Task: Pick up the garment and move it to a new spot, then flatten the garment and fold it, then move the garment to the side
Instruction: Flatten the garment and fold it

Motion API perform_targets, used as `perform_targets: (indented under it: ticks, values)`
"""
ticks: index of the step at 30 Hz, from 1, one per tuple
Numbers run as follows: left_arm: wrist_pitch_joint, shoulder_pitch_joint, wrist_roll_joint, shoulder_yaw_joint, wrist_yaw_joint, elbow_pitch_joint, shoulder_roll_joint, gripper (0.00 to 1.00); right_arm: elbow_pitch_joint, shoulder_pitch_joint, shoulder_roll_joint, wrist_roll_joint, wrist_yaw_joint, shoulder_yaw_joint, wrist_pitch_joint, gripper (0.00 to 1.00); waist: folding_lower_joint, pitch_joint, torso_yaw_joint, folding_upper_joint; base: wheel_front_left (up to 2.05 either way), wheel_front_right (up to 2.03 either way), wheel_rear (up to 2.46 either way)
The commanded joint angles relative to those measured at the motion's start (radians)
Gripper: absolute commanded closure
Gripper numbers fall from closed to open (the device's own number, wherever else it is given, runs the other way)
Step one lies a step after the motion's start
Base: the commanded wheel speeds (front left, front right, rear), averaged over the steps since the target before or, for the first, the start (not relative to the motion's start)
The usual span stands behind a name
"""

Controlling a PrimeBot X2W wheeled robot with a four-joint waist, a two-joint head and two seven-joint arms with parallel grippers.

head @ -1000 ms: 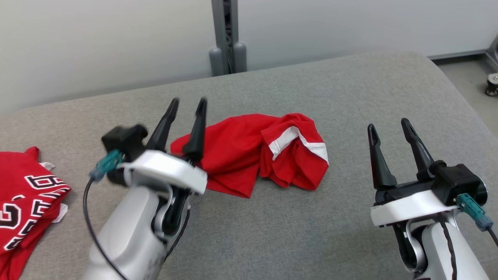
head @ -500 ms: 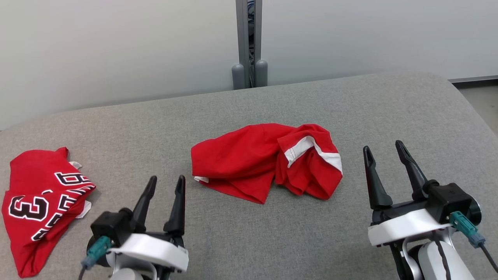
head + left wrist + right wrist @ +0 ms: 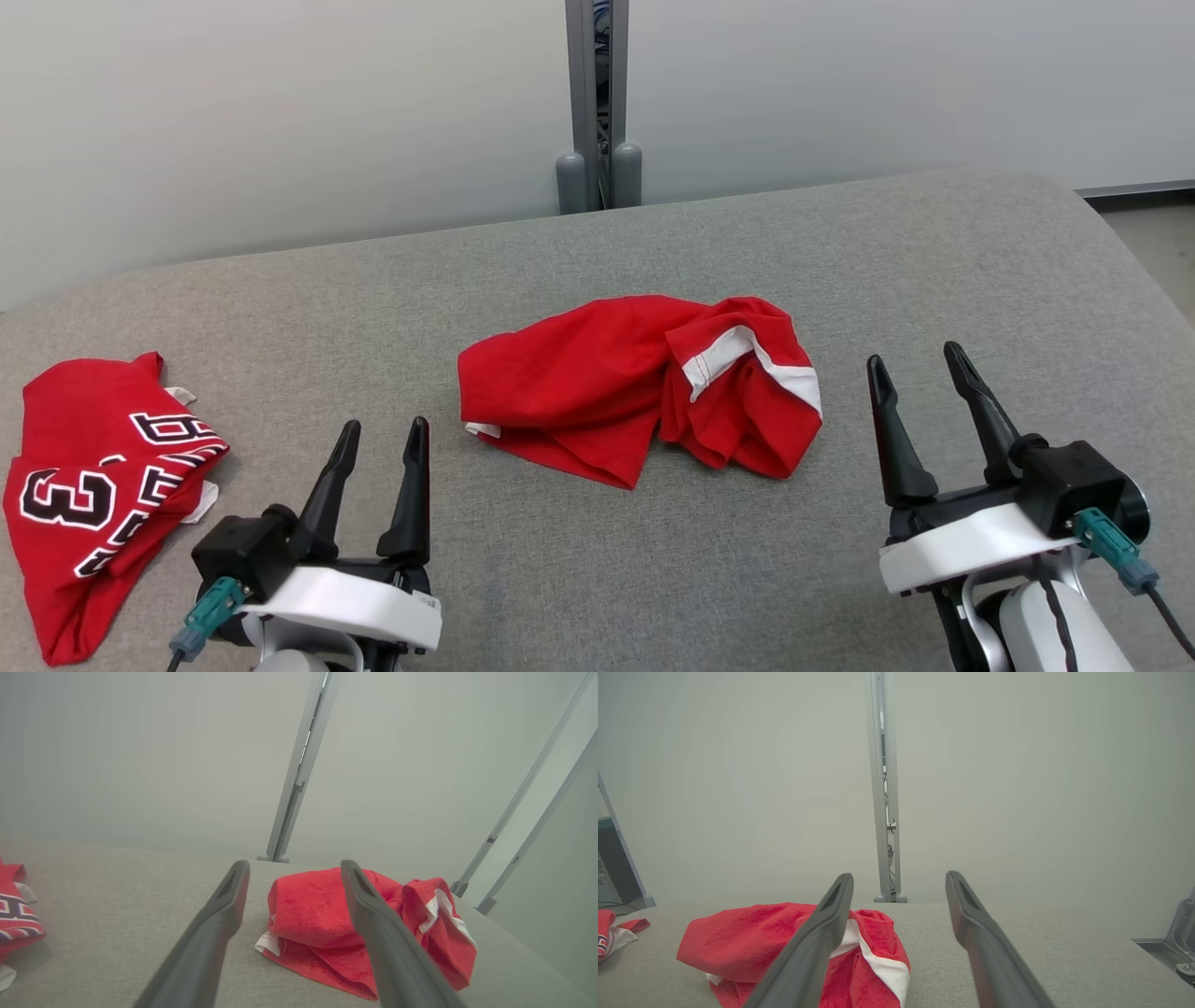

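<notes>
Head view showed a grey cushion (image 3: 840, 243) with the crumpled red garment (image 3: 579, 383) lying at its middle and a numbered jersey (image 3: 84, 467) by its left edge. Near the front edge, the left gripper (image 3: 385, 427) and right gripper (image 3: 913, 355) stood wide open, holding nothing.

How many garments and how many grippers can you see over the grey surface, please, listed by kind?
Red garments: 2, the crumpled garment with white trim and the lettered garment.
Grippers: 2, the left gripper and the right gripper, both open.
Total: 4.
</notes>
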Motion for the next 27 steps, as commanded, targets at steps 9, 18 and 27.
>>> perform_targets:
  ticks: [9, 18, 27]
  values:
    - [-0.003, -0.003, -0.012, -0.042, -0.004, 0.017, 0.004, 0.0, 0.057, -0.029, -0.005, -0.009, 0.002, 0.092, -0.001, 0.0, 0.0, 0.033, 0.032, 0.0, 0.0, 0.0, 0.0]
    - [-0.003, -0.057, -0.037, -0.067, -0.02, 0.025, 0.004, 0.0, 0.23, -0.183, -0.006, -0.06, 0.002, 0.145, -0.001, 0.0, 0.0, 0.122, 0.095, 0.0, 0.0, 0.0, 0.0]
    - [-0.003, -0.1, -0.05, -0.099, -0.028, 0.027, 0.004, 0.0, 0.4, -0.288, -0.006, -0.127, 0.002, 0.145, -0.001, 0.0, 0.0, 0.161, 0.149, 0.0, 0.0, 0.0, 0.0]
